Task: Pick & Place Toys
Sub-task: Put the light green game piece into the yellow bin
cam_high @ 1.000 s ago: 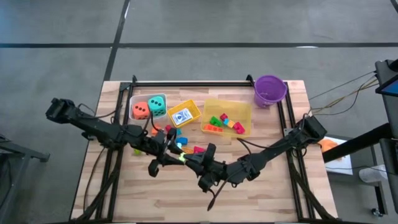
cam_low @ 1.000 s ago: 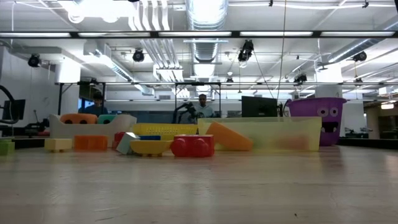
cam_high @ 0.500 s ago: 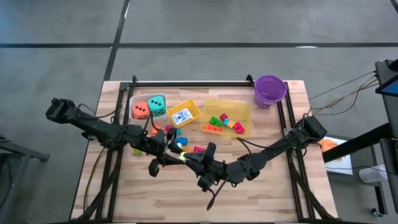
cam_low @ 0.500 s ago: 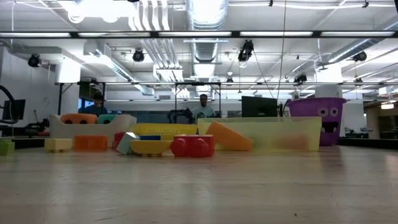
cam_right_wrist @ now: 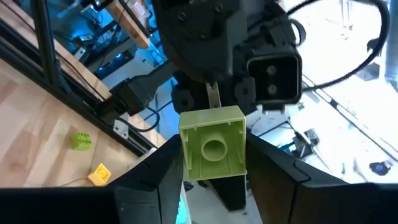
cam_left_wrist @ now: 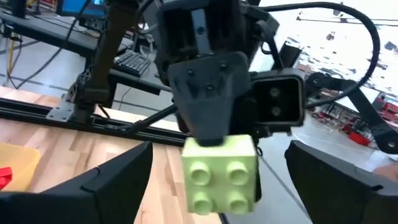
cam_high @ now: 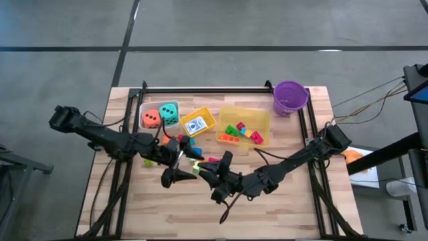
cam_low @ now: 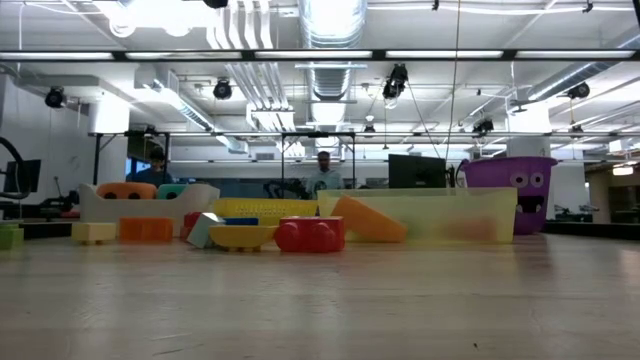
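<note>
Your right gripper is the one clamped on the light green brick right now. It sits pinched between the two dark fingers, up at their tips, off the table. Your left gripper is nose to nose with it, and its fingers are spread wide, one on each side of the brick without touching it.

Orientation: it's a two-by-two brick, pretty much square, so no real long axis. The four studs face the left gripper, and the hollow underside with the round tube faces back toward the right wrist. So the stud direction runs along the line between the two grippers.

Writing: the only printed thing is the blue-white card box, lying flat beyond the fingertips, and its print is too small to read. The purple bucket has a cartoon face, no text.

The orange die and teal die sit side by side, dots up, well clear of both sets of fingers.
</note>
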